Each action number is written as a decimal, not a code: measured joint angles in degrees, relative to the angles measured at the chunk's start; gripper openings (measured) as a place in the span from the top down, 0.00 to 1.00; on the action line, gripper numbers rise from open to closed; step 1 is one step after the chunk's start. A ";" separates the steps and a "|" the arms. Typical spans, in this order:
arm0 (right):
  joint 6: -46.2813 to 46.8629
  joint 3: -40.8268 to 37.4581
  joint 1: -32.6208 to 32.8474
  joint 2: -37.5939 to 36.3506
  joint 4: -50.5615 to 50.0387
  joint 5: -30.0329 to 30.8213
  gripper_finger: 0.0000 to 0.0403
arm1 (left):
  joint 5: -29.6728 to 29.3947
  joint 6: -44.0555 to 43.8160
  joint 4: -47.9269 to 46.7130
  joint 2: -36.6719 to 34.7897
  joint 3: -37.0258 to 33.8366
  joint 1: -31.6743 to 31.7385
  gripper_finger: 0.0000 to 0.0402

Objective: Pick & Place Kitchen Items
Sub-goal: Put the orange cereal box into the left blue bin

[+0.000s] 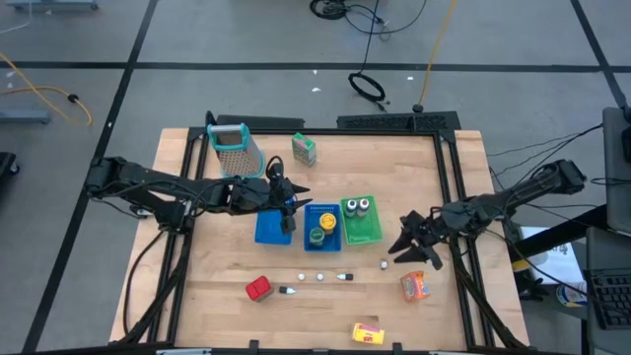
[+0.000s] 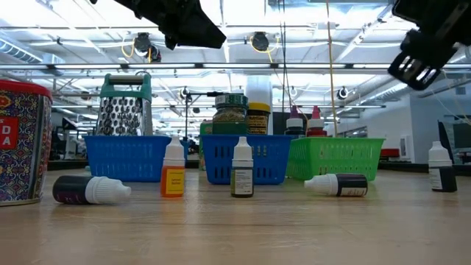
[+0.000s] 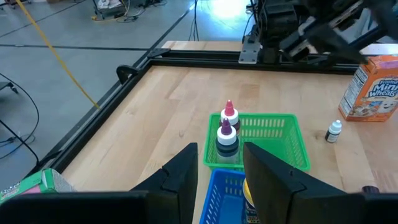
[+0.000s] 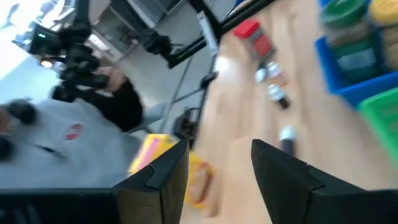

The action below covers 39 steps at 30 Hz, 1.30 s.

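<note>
Toward the left of the worktop (image 1: 212,281), the left pincer (image 1: 292,202) hangs above the blue trays with its fingers (image 3: 180,177) set a moderate gap apart and nothing between them. Behind it, near the far edge, stands the metal grater (image 1: 232,148), and the green carton (image 1: 305,149) sits further along that far edge. Under the pincer lie two blue trays side by side; the left blue tray (image 1: 268,229) looks bare where it shows, and the right blue tray (image 1: 323,237) holds a green-lidded jar and a yellow-lidded jar (image 1: 326,223). Touching it on the right is the green tray (image 1: 363,229) with two small bottles, one purple-capped and one red-capped. Toward the near edge the red can (image 1: 258,288) stands upright, and a row of tiny dropper bottles (image 1: 320,277) runs rightward from it, some upright and some lying flat in the low view. The yellow box (image 1: 368,333) lies at the near edge. The orange packet (image 1: 414,286) stands near the right edge, and just above it the right pincer (image 1: 412,248) hovers over the worktop, fingers (image 4: 155,177) partly open and empty.
</note>
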 joint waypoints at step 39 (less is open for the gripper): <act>54.70 18.86 11.63 11.62 -25.46 -8.84 0.62 | -0.02 3.65 3.25 0.00 -0.02 0.02 0.68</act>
